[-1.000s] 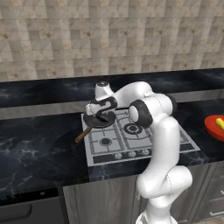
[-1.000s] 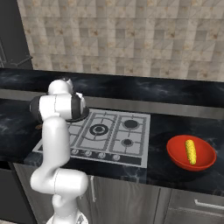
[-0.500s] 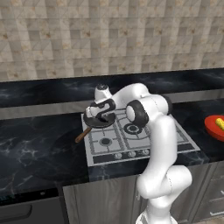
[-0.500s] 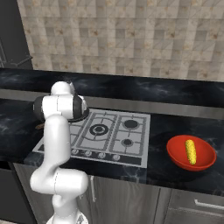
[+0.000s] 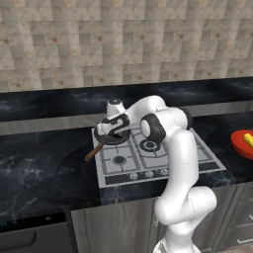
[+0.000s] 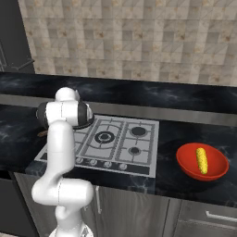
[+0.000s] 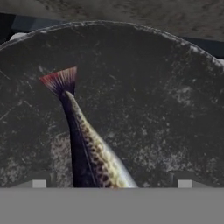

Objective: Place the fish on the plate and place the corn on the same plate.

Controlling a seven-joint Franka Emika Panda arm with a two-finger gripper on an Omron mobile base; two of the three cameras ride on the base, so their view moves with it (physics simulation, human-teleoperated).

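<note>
The fish (image 7: 89, 151) is dark and speckled with a reddish tail, and lies in the black frying pan (image 7: 166, 100). My gripper (image 7: 111, 183) is open just above it. The fingertips (image 7: 39, 183) stand wide apart on either side of the fish's body, without touching it. From the left base view the gripper (image 5: 111, 129) hangs over the pan (image 5: 112, 138) on the hob's rear left burner. The yellow corn (image 6: 202, 160) lies in the red bowl (image 6: 185, 163) on the counter right of the hob; the corn (image 5: 248, 141) also appears at the right edge. The plate is out of view.
The pan's wooden handle (image 5: 92, 152) sticks out to the front left over the hob's edge. The steel hob (image 6: 125, 143) has several burners and front knobs. Dark marble counter (image 5: 39, 168) stretches to both sides, with a tiled wall behind.
The arm has eased slightly left and down over the pan. Fish, corn and bowl have not moved.
</note>
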